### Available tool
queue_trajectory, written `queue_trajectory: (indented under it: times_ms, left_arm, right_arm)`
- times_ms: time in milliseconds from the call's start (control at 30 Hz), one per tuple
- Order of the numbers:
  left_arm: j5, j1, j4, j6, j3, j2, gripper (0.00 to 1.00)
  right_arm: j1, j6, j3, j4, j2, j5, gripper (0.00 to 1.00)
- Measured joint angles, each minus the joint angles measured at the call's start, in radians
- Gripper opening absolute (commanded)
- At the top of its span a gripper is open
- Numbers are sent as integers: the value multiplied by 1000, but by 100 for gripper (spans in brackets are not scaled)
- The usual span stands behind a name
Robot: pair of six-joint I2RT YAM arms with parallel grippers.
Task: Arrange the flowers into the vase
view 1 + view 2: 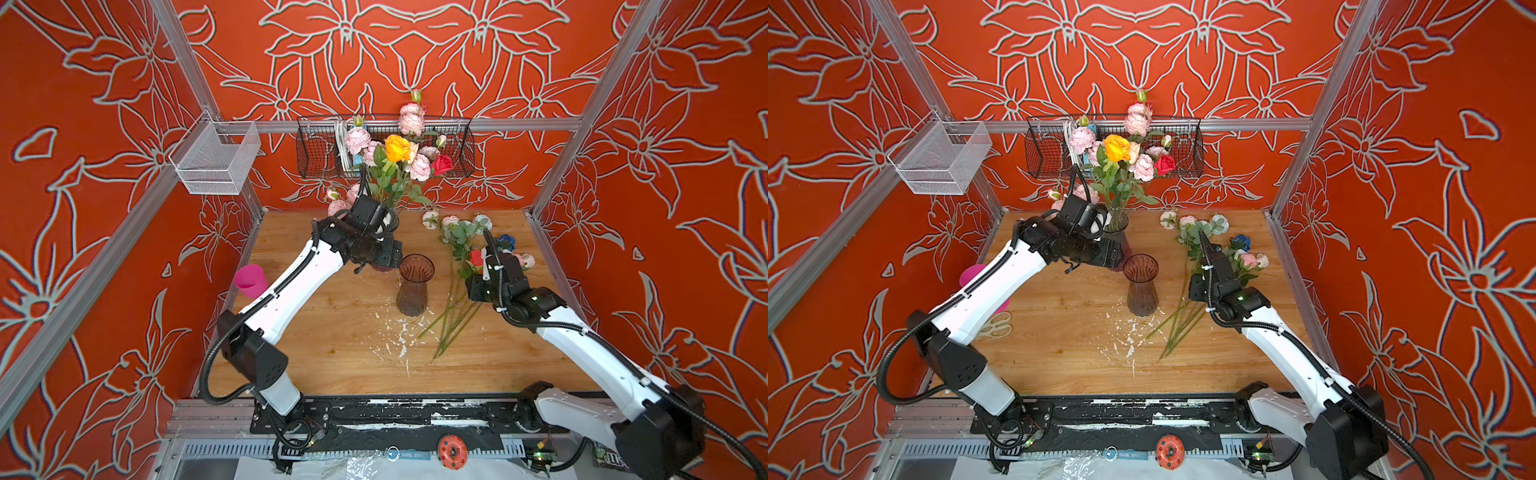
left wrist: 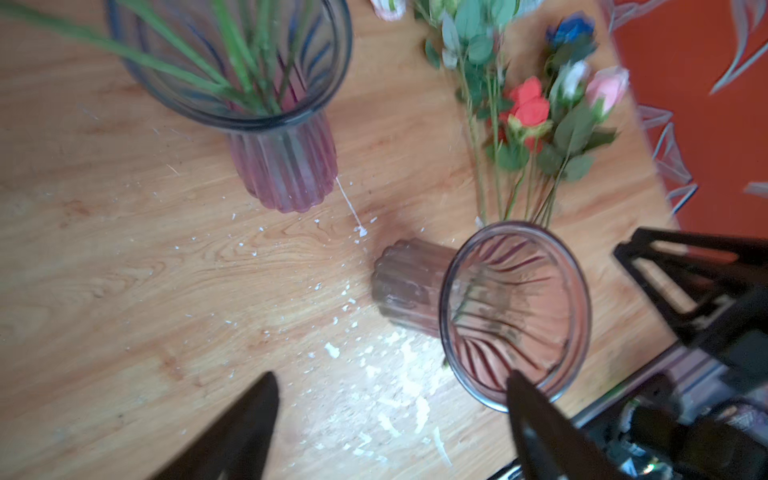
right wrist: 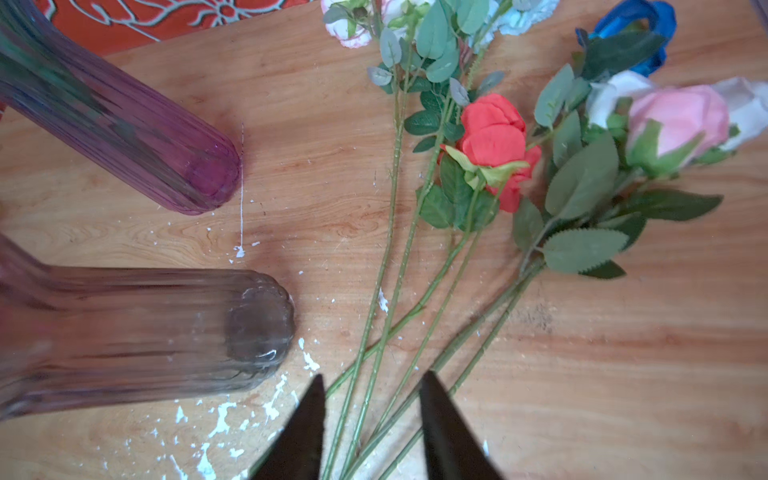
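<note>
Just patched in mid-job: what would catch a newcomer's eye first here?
A tall bouquet with an orange rose fills the pink vase at the back of the table. An empty vase stands mid-table, and loose flowers lie to its right, stems under the open right gripper.

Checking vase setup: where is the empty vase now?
In both top views the empty vase stands mid-table, nearer than the filled vase, left of the loose flowers.

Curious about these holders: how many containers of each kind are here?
Glass vases: 2, an empty vase and a flower-filled vase
Baskets: 2, a white mesh basket and a black wire basket
Pink cup: 1
Total: 5
</note>
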Motion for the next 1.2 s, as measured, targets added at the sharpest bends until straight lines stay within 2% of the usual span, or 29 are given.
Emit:
queue_trajectory:
  times_ms: [100, 200, 333, 433, 533, 700, 900, 967, 1133, 1200]
  left_arm:
    - [-20, 0, 101, -3, -174, -155, 99]
    - [-79, 0, 250, -3, -377, -362, 98]
    - [-198, -3, 503, -24, -674, -706, 98]
    - [-275, -4, 636, -51, -794, -866, 98]
    - [-326, -4, 718, -78, -834, -906, 98]
    - [-356, -4, 758, -106, -842, -877, 98]
    - [-351, -4, 761, -124, -840, -828, 98]
    - [-348, -4, 761, -127, -836, -818, 98]
    - [-344, -2, 762, -132, -834, -816, 98]
    - [-343, 3, 762, -132, -834, -816, 98]
  right_arm:
    - [-15, 8, 1, 62, 75, 7, 45]
    - [-55, 17, 37, 89, 190, 0, 34]
    - [-116, 10, 219, 81, 444, -63, 31]
    - [-136, -5, 364, 64, 608, -97, 31]
    - [-137, -13, 479, 37, 726, -106, 35]
    - [-137, -23, 639, -42, 883, -104, 37]
    - [-144, -35, 685, -89, 980, -104, 38]
    - [-146, -36, 669, -90, 980, -105, 35]
    - [-150, -45, 669, -88, 980, -124, 10]
    - [-152, -49, 668, -86, 981, -135, 5]
